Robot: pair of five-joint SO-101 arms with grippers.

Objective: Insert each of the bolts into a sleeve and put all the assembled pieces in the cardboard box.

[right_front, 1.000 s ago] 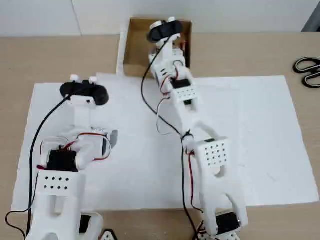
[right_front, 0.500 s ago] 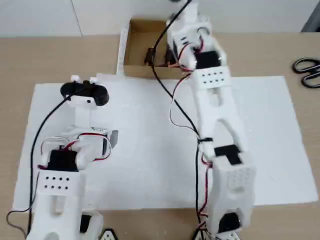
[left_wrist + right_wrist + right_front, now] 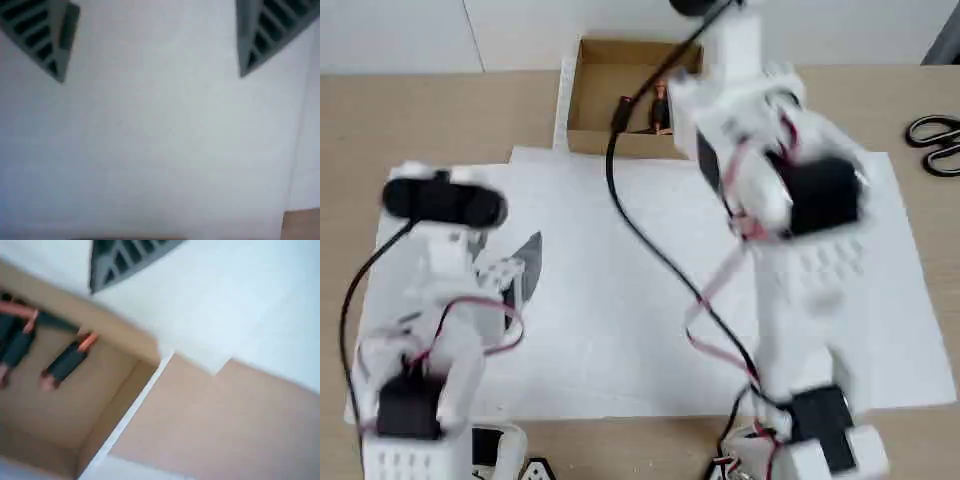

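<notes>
Nearest the table's front edge, your left arm [image 3: 425,330] sat folded low over the white sheet [image 3: 620,300]. The left gripper [image 3: 150,75] pointed down at that smooth, matte surface, its two grey ribbed fingers [image 3: 42,35] wide apart with nothing between them. Beside it, your right arm [image 3: 790,220] stood tall, leaning toward the sheet's far edge; whether the right gripper [image 3: 131,257] was parted or closed could not be told. Beyond that, the cardboard box [image 3: 590,100], open-topped with plain brown walls, held the assembled pieces [image 3: 658,108]: dark cylindrical sleeves [image 3: 67,361] with orange bolt ends [image 3: 88,340], lying flat on its floor. Far right, scissors [image 3: 935,140] lay on the wooden table [image 3: 440,110].
</notes>
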